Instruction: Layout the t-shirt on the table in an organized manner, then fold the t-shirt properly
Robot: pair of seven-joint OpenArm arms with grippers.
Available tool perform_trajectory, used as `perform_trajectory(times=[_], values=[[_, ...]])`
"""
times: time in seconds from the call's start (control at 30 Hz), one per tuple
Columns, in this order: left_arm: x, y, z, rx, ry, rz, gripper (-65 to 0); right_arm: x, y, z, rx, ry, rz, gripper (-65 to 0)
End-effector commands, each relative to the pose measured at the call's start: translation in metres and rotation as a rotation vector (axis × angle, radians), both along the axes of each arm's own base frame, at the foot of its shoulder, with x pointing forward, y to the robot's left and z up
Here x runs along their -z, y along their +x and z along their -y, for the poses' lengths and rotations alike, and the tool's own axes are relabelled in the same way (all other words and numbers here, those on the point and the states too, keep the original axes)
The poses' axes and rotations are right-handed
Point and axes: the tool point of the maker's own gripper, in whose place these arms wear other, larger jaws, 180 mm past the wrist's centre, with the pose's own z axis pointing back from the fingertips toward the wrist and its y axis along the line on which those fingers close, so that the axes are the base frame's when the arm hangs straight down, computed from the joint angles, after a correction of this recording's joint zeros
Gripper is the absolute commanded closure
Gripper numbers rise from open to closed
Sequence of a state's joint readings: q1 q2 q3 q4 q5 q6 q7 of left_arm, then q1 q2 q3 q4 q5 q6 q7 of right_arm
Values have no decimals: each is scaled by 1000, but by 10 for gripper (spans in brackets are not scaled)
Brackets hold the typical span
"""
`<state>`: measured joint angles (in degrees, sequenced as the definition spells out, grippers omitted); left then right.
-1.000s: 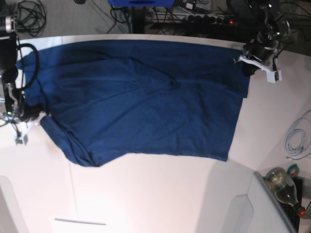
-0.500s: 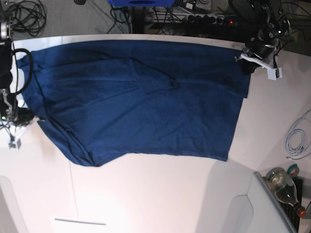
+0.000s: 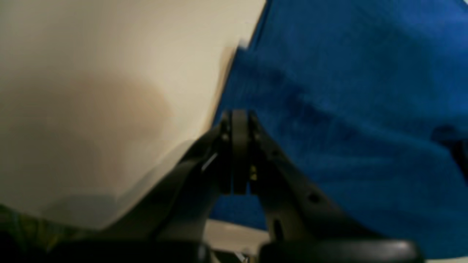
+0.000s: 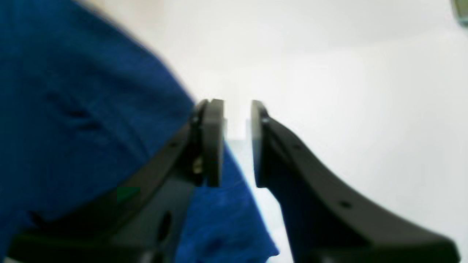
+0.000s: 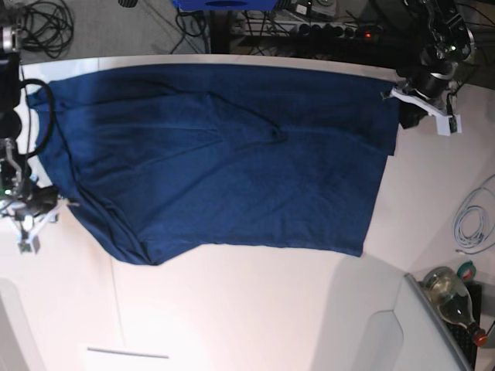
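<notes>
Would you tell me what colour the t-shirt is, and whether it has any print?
The t-shirt is plain dark navy blue, no print; clearest in the base view.

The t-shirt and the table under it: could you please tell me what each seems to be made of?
The t-shirt looks like soft, matte navy knit cloth, probably cotton: it lies limp, with shallow creases and a faint weave texture in the wrist views. The table looks like a hard, smooth white board, perhaps laminate: it shows soft shadows, a mild sheen and a thin seam line. The exact material is unclear.
</notes>
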<state>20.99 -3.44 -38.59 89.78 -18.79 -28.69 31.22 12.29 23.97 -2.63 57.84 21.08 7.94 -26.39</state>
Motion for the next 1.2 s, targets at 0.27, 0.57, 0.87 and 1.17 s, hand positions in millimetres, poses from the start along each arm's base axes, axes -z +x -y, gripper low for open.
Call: perform_trajectory(times=[0.27,0.57,0.87,1.17], values=[[13,27,11,-20,-80,-4,0,6,3,10,39,10,-15,-5],[46,8,5,-47,-122,-98,0,23,-17,13,52,14,-66,0],[71,-9,-12,-100,-137,-108,0,36,-25,21,89,19,-111,0],[85,-25,-16,-127,-153,-147,0,42,-24,39,133,9,-105,0]])
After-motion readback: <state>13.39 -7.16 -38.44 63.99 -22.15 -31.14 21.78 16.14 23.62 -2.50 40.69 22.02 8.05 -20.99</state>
